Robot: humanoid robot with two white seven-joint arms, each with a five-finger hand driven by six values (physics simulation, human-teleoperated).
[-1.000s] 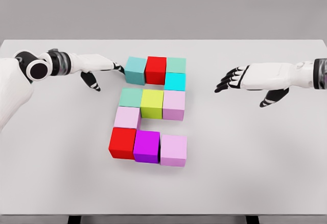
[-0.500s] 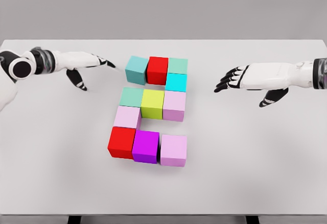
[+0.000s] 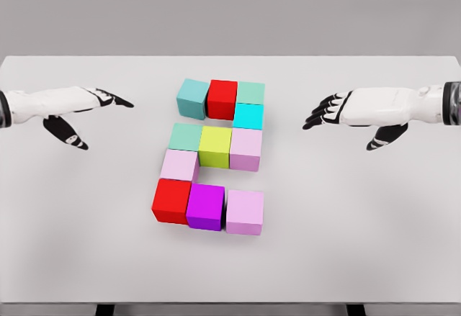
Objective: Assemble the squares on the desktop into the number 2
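Coloured cubes lie on the white table [image 3: 360,215] in the shape of a 2. The top row is a teal cube [image 3: 192,98], a red cube [image 3: 222,99] and a pale green cube [image 3: 249,91], with a cyan cube [image 3: 248,116] below its right end. The middle row holds a green cube [image 3: 186,137], a yellow cube [image 3: 215,146] and a pink cube [image 3: 245,147]. A pink cube [image 3: 178,165] leads down to a red cube [image 3: 172,201], a magenta cube [image 3: 206,206] and a pink cube [image 3: 245,211]. My left hand [image 3: 90,111] hovers open at the left, away from the cubes. My right hand [image 3: 338,114] hovers open at the right.
The table's far edge runs behind the cubes, its near edge along the bottom of the view. Bare tabletop lies on both sides of the figure.
My left hand has pulled back to the left, away from the teal cube it was touching. The right hand has stayed put, but the top cubes have shifted slightly to the right.
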